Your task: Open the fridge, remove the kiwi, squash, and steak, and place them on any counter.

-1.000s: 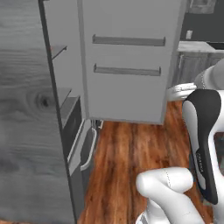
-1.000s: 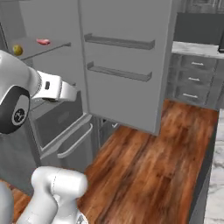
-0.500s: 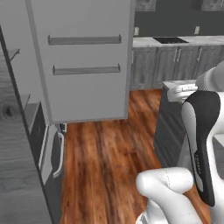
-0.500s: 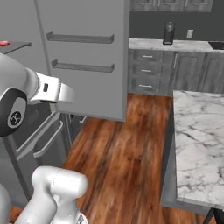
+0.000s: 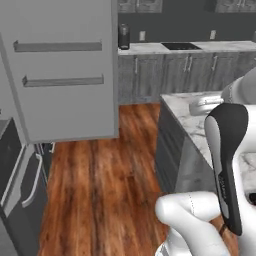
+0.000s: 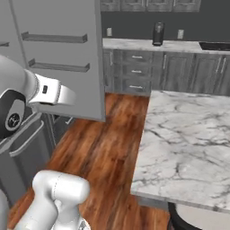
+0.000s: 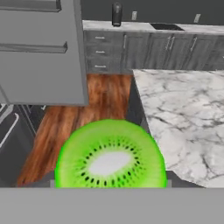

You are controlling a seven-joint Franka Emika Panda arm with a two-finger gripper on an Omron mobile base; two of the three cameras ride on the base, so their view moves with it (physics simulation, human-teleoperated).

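Fingers hidden behind the kiwi [image 7: 110,155], which sits at the gripper with its green cut face to the hand camera; looks pinched between them, spread about kiwi-wide. Marble counter [image 7: 183,109] ahead-right, fridge [image 7: 41,52] door open on the left.

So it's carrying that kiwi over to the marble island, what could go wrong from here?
The kiwi sits at the gripper, above the wooden floor, short of the counter. If it slips now, it would likely land on the floor. The fridge door stands open beside the route, so a wide swing could clip it.
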